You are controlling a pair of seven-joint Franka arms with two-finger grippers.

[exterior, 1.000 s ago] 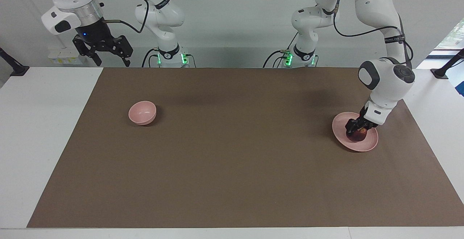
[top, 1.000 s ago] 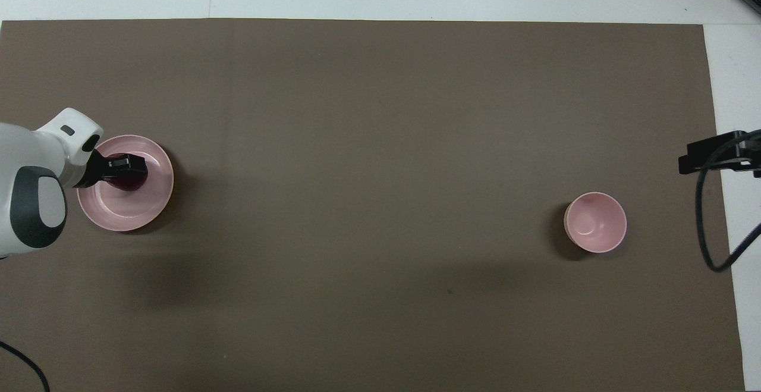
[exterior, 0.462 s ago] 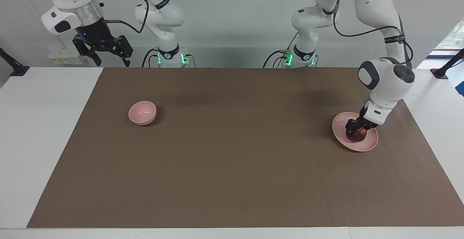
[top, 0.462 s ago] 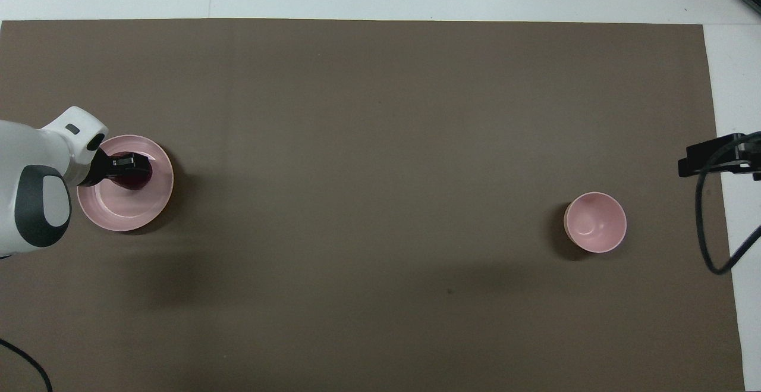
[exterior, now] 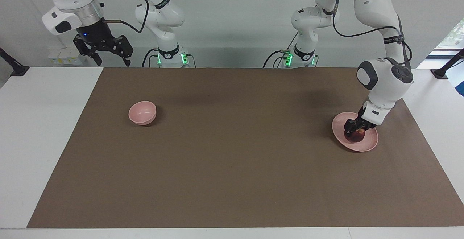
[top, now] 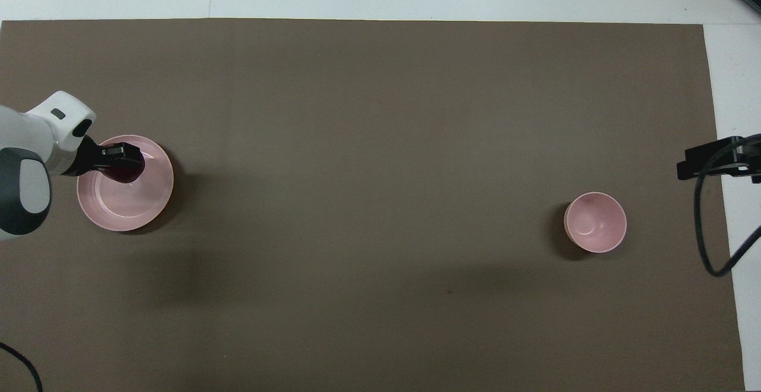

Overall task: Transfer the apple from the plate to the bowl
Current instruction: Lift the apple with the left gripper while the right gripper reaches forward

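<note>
Left pincer [exterior: 357,133] down at the plate [exterior: 367,146], clamped on the apple [exterior: 359,135], toward the left arm's end of the tabletop [exterior: 232,181]; whether apple rests on plate or hangs just above it, cannot tell. Bowl [exterior: 142,112] well apart, toward the right arm's end. Right pincer [exterior: 105,52] waiting aloft by the tabletop's edge, fingers apart

The apple [exterior: 359,134] is dark red, nearly maroon; any paler patch is hard to make out. The plate [exterior: 368,145] and the bowl [exterior: 142,112] are both pale pink. A plain brown mat [exterior: 232,166] covers the white bench [exterior: 40,130]. Both arms are white with dark grey joints; the left hand [exterior: 357,132] and right hand [exterior: 111,59] are black.
</note>
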